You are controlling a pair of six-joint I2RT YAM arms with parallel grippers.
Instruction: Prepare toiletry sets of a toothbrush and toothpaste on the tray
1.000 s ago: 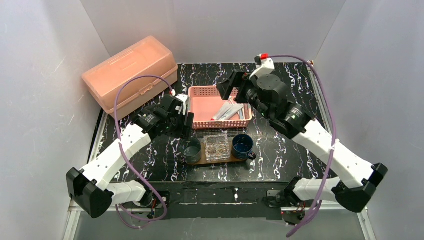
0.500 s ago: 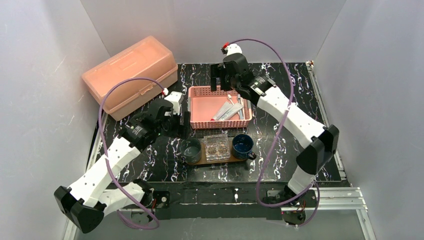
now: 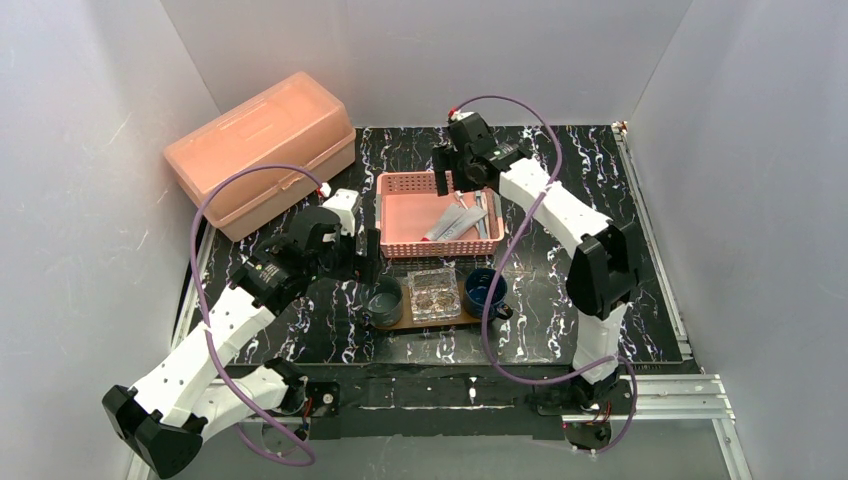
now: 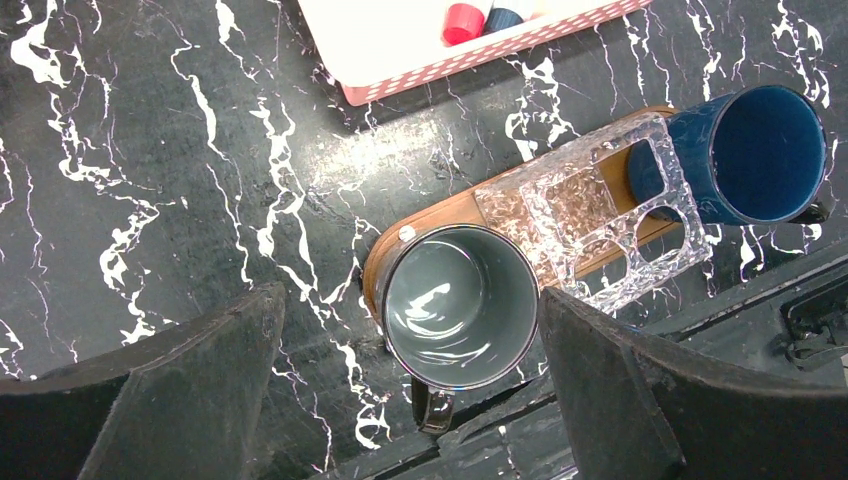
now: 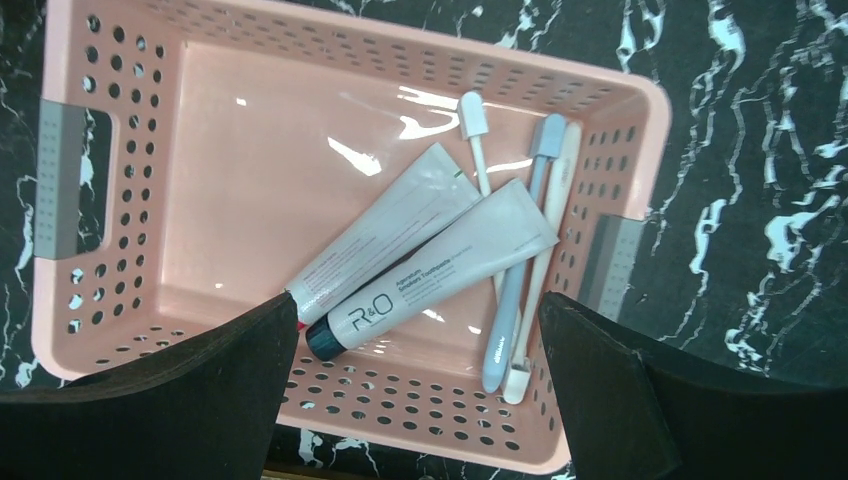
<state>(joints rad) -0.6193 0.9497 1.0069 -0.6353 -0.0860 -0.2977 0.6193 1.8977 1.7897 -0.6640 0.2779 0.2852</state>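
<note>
Jaws of both grippers stand wide apart, with nothing between them. Left gripper (image 4: 410, 298) hangs over the left end of the tray; right gripper (image 5: 417, 305) hangs over the basket, looking into it at a slant.

Black white-veined marble table (image 3: 600, 200) carries everything.

Translucent salmon storage box (image 3: 262, 150), lid shut, sits at the far left corner, angled, partly over the table edge.

Pink perforated basket (image 5: 130, 200) sits at centre, far side of the tray, apart from it by a narrow strip of table.

Tray (image 4: 440, 212): brown wooden board, lying left to right at the near centre. On it, from the left: grey mug (image 4: 458, 305), upright, handle toward the arm bases; clear holder (image 4: 590, 215), textured plastic with round holes in its top, touching or just beside the grey mug; blue mug (image 4: 765, 152), upright, at the right end.

Toothpaste tubes: two, both flat on the basket floor, side by side and touching. One (image 5: 385, 235) has a red cap, the other (image 5: 450, 265) a dark blue cap and "R&O" printed on it.

Toothbrushes: three, all in the basket at its right side. A white one (image 5: 475, 150) runs under the tubes' flat ends; a blue-grey one (image 5: 520, 280) and a cream one (image 5: 545, 260) lie alongside each other by the right wall.
</note>
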